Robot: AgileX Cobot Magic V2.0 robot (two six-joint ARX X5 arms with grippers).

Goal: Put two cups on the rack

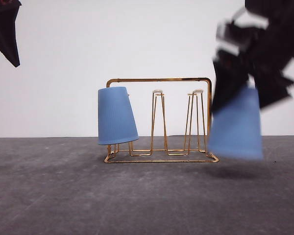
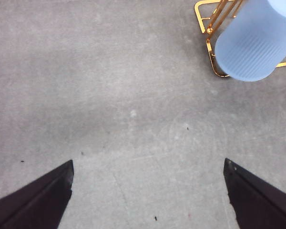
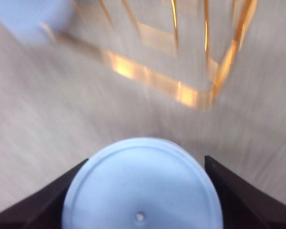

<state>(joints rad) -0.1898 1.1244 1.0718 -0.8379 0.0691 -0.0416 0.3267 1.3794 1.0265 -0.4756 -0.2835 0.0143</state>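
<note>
**Second cup in the air beside the rack, first cup already on a peg**

Nearest the front camera is bare grey table (image 1: 63, 196), and beyond it my right gripper (image 1: 245, 98) carries the second cup (image 1: 236, 128), upside down and clear of the surface, with a soft shadow beneath it. Both are blurred. The cup hangs just beside the right end of the gold wire rack (image 1: 159, 80), overlapping the frame's right upright from this angle; I cannot tell whether they touch. In the right wrist view the cup's round base (image 3: 142, 188) sits clamped between the two dark fingers, so this gripper is grasping it.

On the rack's left end the first cup (image 1: 116, 116) hangs inverted and tilted on a peg, its rim above the wire base. Two white-tipped hairpin pegs (image 1: 158, 93) stand free in the middle and right.

My left gripper (image 2: 148, 191) is raised at the upper left of the front view, well apart from everything. Its fingers are spread wide with nothing between them, and the left wrist camera looks down on table and on the hung cup at the rack's corner.

I judge the task half done: the step in hand is bringing the second cup to a free peg. Next it needs lifting above the peg tips, centring its open mouth over one, then lowering straight and letting go. The risk is clipping the frame's top bar or nudging the light rack.
</note>
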